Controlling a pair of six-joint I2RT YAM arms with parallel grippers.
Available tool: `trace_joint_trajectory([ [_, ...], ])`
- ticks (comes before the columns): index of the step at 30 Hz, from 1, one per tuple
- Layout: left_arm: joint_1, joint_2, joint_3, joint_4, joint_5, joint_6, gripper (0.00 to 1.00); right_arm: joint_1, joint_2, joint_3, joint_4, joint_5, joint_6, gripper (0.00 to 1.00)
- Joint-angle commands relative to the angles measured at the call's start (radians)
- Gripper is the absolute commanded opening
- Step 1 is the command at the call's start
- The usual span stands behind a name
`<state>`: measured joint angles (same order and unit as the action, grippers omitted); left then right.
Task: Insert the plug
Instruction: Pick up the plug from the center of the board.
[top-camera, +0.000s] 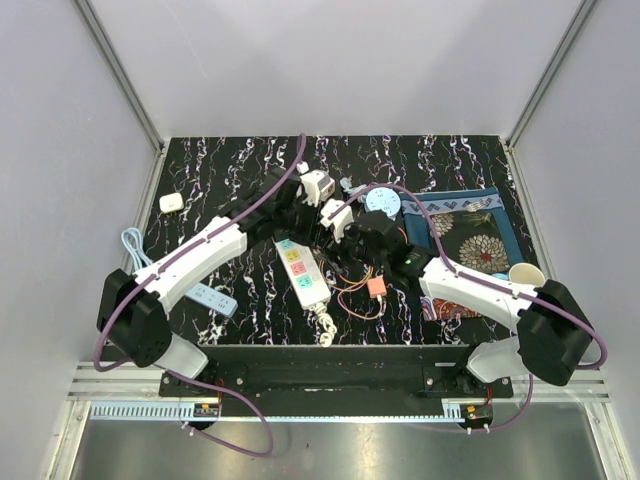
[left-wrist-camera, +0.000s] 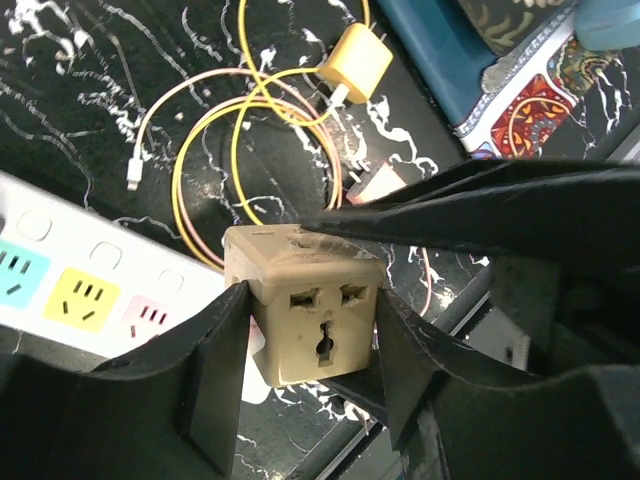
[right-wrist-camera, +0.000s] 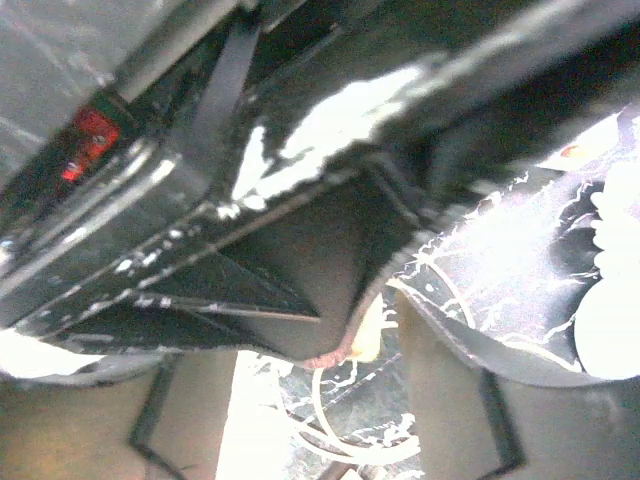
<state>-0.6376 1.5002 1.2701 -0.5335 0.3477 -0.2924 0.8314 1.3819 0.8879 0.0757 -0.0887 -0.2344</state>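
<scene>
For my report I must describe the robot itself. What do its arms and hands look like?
The left arm and right arm have white shells with black joints. A purple cable runs along each. The left hand and right hand are black, with flat, tapering fingers.

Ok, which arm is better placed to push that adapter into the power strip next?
Left, probably. The left pincer is shut on the beige adapter, with the white power strip close by. The right pincer shows no clear grasp; its camera is mostly blocked by dark arm parts.
</scene>
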Motion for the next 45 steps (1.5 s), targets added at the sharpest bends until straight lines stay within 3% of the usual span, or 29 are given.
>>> trace_joint_trajectory([
  [1, 0.038, -0.078, -0.075, 0.058, -0.027, 0.004, 0.0, 0.006, -0.02, 0.028, 0.203, 0.027, 0.105, 0.77],
  [7, 0.108, -0.162, -0.181, 0.202, -0.007, -0.025, 0.0, 0.005, -0.032, 0.029, 0.193, 0.017, 0.214, 1.0],
  [17, 0.171, -0.319, -0.414, 0.559, -0.032, -0.174, 0.0, -0.083, -0.104, -0.075, 0.268, 0.018, 0.679, 1.0],
  [24, 0.171, -0.396, -0.515, 0.76, -0.044, -0.356, 0.0, -0.087, -0.07, -0.138, 0.449, -0.017, 0.797, 1.0],
  [30, 0.171, -0.435, -0.555, 0.872, 0.023, -0.366, 0.0, -0.135, -0.07, -0.191, 0.548, -0.014, 0.917, 1.0],
  [36, 0.173, -0.459, -0.583, 0.987, 0.137, -0.286, 0.0, -0.244, -0.081, -0.242, 0.7, -0.276, 0.926, 1.0],
  [41, 0.176, -0.44, -0.565, 1.092, 0.325, -0.231, 0.0, -0.38, -0.067, -0.253, 0.84, -0.621, 0.946, 1.0],
  [45, 0.177, -0.433, -0.542, 1.144, 0.422, -0.228, 0.0, -0.396, -0.06, -0.187, 0.828, -0.828, 0.919, 1.0],
])
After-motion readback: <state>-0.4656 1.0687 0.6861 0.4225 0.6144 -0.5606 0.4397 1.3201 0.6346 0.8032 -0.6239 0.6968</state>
